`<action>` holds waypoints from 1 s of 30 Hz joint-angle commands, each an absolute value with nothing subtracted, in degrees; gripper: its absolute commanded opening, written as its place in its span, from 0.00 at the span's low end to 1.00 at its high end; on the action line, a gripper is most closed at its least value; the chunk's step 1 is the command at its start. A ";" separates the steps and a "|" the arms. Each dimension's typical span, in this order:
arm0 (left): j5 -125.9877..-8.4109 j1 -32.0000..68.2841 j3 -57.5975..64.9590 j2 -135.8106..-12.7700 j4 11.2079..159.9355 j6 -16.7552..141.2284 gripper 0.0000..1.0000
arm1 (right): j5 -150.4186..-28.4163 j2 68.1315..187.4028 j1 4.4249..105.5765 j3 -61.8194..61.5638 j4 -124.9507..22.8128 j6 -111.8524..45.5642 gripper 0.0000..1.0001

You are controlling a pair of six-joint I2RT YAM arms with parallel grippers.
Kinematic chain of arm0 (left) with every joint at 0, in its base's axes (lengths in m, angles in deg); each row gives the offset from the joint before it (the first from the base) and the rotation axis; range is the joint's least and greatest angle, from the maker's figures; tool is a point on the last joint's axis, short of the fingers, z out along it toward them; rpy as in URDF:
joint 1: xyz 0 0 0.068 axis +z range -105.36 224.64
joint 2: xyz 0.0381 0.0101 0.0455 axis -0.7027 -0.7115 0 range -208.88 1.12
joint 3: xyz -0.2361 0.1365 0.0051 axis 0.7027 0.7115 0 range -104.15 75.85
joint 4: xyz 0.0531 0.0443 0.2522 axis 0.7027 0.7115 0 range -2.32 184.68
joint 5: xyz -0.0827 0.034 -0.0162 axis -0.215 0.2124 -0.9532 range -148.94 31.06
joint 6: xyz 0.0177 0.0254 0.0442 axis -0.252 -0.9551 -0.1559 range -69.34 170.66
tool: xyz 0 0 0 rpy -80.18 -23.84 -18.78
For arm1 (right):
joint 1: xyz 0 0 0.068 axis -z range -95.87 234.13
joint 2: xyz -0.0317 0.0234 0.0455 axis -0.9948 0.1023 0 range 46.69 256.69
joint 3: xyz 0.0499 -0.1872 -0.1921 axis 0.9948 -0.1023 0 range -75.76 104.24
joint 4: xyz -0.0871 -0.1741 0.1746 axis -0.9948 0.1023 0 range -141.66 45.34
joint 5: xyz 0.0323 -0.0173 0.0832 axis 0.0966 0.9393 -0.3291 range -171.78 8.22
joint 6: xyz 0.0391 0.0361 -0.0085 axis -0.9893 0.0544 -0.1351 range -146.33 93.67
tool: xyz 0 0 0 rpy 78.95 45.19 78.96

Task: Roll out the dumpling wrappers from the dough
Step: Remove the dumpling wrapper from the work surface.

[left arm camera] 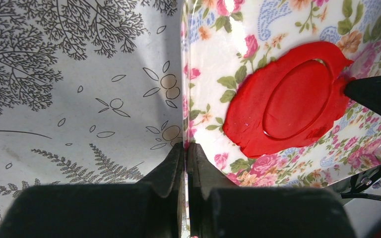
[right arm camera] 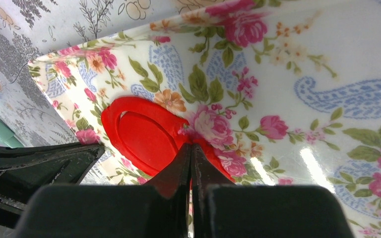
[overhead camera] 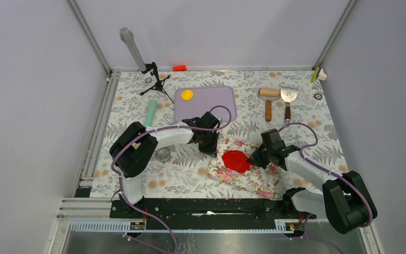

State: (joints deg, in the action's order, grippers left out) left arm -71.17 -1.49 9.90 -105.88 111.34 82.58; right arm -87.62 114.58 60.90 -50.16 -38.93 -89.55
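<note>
The dough (overhead camera: 236, 161) is a flat red sheet on a floral mat (overhead camera: 254, 180). A round groove in it outlines a disc-shaped wrapper (left arm camera: 297, 98), still lying inside the ragged rim (right arm camera: 110, 116). A yellow wrapper (overhead camera: 187, 94) rests on the purple board (overhead camera: 211, 106). My left gripper (left arm camera: 185, 145) is shut on the mat's left edge, with the thin sheet between its fingers. My right gripper (right arm camera: 192, 145) is shut on the dough's right rim, and red shows between its fingers. In the top view the left gripper (overhead camera: 213, 150) and right gripper (overhead camera: 251, 157) flank the dough.
A wooden rolling pin (overhead camera: 268, 100) and a metal scraper (overhead camera: 288, 97) lie at the back right. A teal tool (overhead camera: 151, 112) and a clear round cutter (overhead camera: 163, 154) sit left of the mat. A small tripod (overhead camera: 154, 80) and a red-orange block (overhead camera: 179, 67) stand at the back.
</note>
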 commanded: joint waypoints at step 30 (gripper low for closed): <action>-66.87 -1.24 13.73 -110.13 117.30 79.56 0.00 | -83.28 116.12 65.27 -42.86 -36.23 -85.25 0.00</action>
